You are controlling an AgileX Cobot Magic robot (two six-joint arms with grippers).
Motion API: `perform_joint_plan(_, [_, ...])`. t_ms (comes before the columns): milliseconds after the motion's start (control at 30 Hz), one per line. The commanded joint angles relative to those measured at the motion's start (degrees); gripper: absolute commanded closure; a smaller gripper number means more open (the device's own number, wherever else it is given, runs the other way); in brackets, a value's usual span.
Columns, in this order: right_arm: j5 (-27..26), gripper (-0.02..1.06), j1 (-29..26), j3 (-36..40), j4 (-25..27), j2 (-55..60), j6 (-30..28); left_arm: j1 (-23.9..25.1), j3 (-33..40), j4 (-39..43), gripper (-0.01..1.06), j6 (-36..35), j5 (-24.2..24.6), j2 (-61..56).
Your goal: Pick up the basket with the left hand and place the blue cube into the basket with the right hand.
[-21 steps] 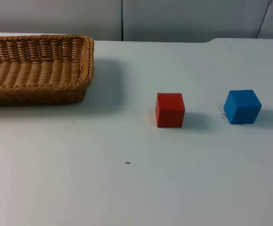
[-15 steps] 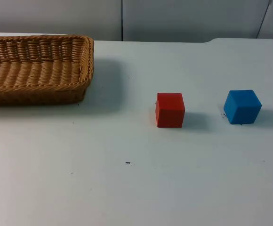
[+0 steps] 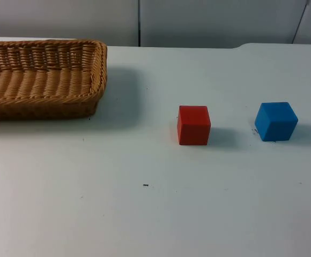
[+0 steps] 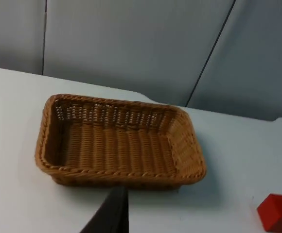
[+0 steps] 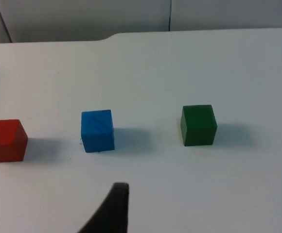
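Note:
An empty woven wicker basket [image 3: 40, 77] rests on the white table at the far left of the top view. The blue cube [image 3: 275, 121] stands at the right, with a red cube [image 3: 193, 125] to its left. My left gripper [image 4: 113, 213] hovers above the table, short of the basket's [image 4: 119, 143] near wall and apart from it. My right gripper [image 5: 113, 208] hangs over bare table in front of the blue cube [image 5: 97, 130], well clear of it. Neither gripper holds anything I can see.
In the right wrist view a green cube [image 5: 198, 124] stands beyond the blue one, on the side away from the red cube [image 5: 5, 140]. The grey partition wall [image 3: 198, 21] closes the table's far edge.

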Motion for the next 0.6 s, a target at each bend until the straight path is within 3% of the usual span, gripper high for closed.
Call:
perform_joint_plan(0, [-2.4,0.0,-0.43,-0.3,0.31,2.17,-0.57,-0.41,-0.49,-4.23,0.0,0.0,-5.34,3.11])
perform_joint_plan(200, [-7.4,0.0,-0.43,-0.3,0.45,9.02,-1.64,-0.41,-0.49,-14.52,0.0,5.01,-14.56,14.02])
perform_joint_plan(567, [-8.82,0.0,-0.43,-0.3,1.77,13.43,-1.93,-0.41,-0.71,-34.74,0.0,22.91,-20.37,32.45])
